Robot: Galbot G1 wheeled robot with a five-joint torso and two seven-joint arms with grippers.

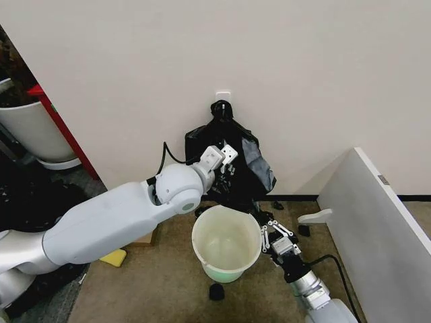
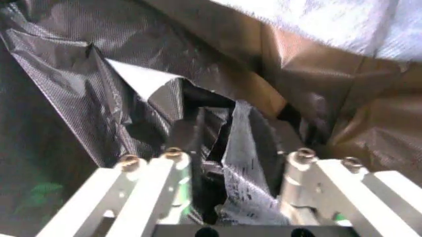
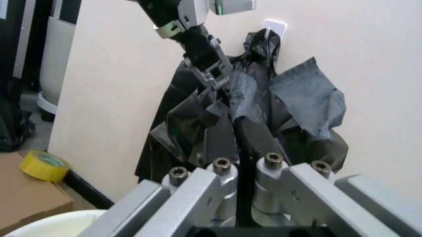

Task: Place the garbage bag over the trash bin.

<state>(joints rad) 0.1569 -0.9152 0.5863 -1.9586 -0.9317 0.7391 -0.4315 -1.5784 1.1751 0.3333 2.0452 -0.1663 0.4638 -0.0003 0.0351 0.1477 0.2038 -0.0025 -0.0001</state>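
We see the trash bin [image 1: 226, 243], a cream-white bucket with a pale green base, standing upright on the brown floor with nothing inside it. Behind it, the garbage bag [image 1: 232, 161] hangs crumpled against the wall, rising from just beyond the bin's far rim. Our left gripper [image 1: 227, 171] reaches into the bag, its fingers [image 2: 173, 170] spread with a fold of black plastic between them. Our right gripper [image 1: 271, 233] sits beside the bin's right rim, fingers [image 3: 222, 174] nearly pressed together on a strip of the bag
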